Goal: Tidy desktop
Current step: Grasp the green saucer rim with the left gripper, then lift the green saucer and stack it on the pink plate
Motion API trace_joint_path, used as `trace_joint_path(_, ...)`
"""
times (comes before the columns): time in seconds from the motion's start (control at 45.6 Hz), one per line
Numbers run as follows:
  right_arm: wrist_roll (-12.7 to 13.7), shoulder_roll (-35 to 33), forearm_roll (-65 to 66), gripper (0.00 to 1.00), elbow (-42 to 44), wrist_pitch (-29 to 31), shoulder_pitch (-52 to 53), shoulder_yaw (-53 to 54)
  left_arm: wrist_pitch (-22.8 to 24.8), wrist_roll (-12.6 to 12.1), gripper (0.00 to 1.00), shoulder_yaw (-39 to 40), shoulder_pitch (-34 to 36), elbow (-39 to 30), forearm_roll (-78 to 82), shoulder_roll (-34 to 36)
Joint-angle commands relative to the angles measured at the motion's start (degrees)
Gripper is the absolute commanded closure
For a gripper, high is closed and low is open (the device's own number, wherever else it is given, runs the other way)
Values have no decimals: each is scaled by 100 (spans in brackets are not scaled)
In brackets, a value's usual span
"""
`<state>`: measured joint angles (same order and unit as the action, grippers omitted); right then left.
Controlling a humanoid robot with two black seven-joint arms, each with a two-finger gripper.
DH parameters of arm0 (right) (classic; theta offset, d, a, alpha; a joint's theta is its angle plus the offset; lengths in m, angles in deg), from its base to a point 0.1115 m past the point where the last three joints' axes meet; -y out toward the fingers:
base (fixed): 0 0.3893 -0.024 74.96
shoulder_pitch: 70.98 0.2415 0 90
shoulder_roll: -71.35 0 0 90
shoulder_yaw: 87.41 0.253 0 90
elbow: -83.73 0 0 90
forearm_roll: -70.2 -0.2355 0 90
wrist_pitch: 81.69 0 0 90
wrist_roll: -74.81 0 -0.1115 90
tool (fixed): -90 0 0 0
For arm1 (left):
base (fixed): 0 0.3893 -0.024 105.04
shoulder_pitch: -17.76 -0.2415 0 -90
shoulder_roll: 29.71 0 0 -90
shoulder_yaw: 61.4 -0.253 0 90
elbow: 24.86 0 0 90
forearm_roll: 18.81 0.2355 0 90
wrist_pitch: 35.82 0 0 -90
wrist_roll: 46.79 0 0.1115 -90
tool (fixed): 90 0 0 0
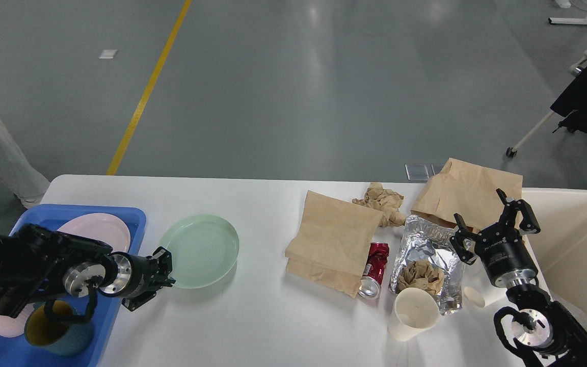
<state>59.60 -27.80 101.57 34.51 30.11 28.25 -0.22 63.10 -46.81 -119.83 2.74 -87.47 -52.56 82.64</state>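
Desktop (273,316): white tabletop with rounded corners, filling the lower half of the view; it carries everything listed below.
Cream bin (579,239): at the desktop's right end, open-topped, just beside the right arm.
Blue tray (130,216): at the left end, holding a pink plate (102,229) and two mugs (56,326).
Flat paper bag (331,247): centre-right, long axis running from far to near.
Second paper bag (469,191): far right, against the bin's near wall.
Green plate (199,250): on the bare desktop just right of the tray, empty.
Foil wrapper (428,244): between the flat bag and the right arm, brown crumpled paper lying in it.
Paper cup (415,312): upright, at the foil's near end.
Crumpled paper (382,201): between the two bags.
Red can (373,267): crushed, lying on its side at the flat bag's right edge, long axis far to near.
Left gripper (166,267): at the green plate's left rim, pointing right; whether the fingers are parted or closed on the rim cannot be told.
Right gripper (495,224): fingers spread wide, empty, raised just right of the foil.
Governing relation: the plate lies immediately right of the left gripper and the tray just behind that arm; the litter lies left of the right gripper, the bin to its right.
Likely allocation: left arm for crockery, right arm for litter.
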Motion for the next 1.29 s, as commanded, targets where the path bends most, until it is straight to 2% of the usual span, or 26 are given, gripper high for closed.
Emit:
trace_joint_path(0.0,0,0,0,0,0,0,0,0,23,-50,100,-378,859,-778,-1,357)
trace_joint_path(0.11,0,0,0,0,0,0,0,0,23,-68,100,-1028,1957,-1525,-1,428)
trace_joint_path(0.132,0,0,0,0,0,0,0,0,32,-77,100,-1273,2438,-1901,-9,446)
trace_joint_path(0.219,0,0,0,0,0,0,0,0,40,-94,100,-1714,3433,-2580,-36,542)
trace_joint_path(0.329,0,0,0,0,0,0,0,0,277,-296,100,-2197,4532,-3152,-62,551)
trace_joint_path(0.395,0,0,0,0,0,-9,0,0,541,-323,100,-2409,4885,-3232,-88,551)
trace_joint_path(0.504,0,0,0,0,0,0,0,0,735,-314,100,-2541,4930,-3170,-124,586)
trace_joint_path(0.658,0,0,0,0,0,0,0,0,936,-349,100,-2910,4711,-2732,-53,972)
trace_joint_path(0.877,0,0,0,0,0,0,0,0,1569,-375,100,-2902,3498,-1071,526,1912)
trace_joint_path(0.943,0,0,0,0,0,0,0,0,1658,-463,100,-2779,3156,-570,711,2159)
trace_joint_path(1.163,0,0,0,0,-9,0,0,0,1684,-1096,100,-1383,1223,1082,887,2327)
trace_joint_path(1.272,0,0,-9,0,0,0,0,0,1666,-1254,100,-556,238,1873,949,2274)
